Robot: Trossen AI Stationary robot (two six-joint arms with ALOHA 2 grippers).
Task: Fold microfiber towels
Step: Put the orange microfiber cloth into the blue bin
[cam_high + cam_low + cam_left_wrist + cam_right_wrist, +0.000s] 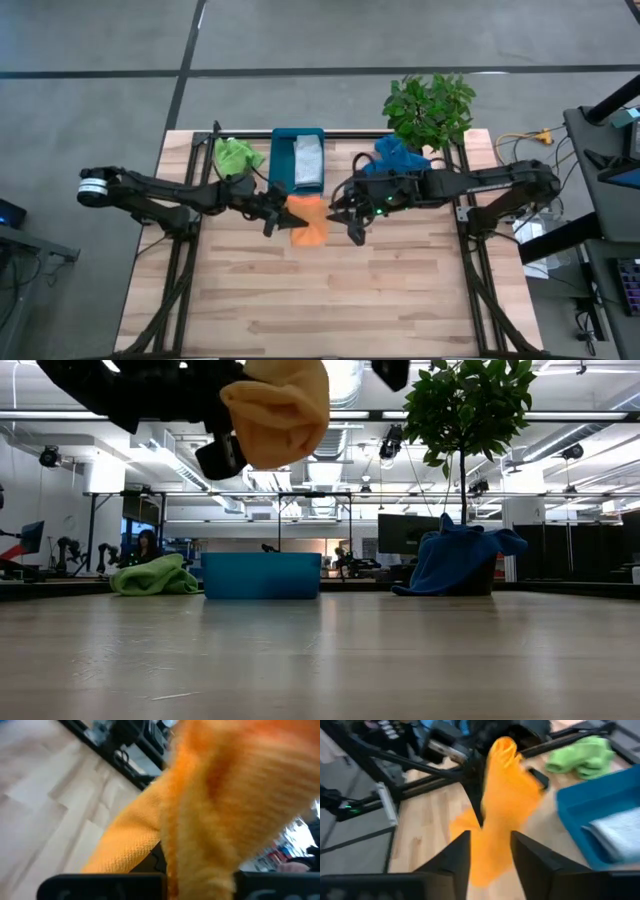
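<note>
A teal rectangular tray [282, 160] sits at the far edge of a pale wooden table [400, 290], its walls standing upright between the black frame rails [178, 265] that run along the table's sides. A leafy green potted plant [430, 108] stands at the far right corner. Beyond, an open workshop shows ceiling lights, dark monitors [400, 533] and a seated person [147, 546] at far left.

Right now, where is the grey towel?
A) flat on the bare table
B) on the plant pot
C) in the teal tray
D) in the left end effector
C: the high view shows the grey towel lying inside the teal tray, behind the lifted orange towel.
</note>
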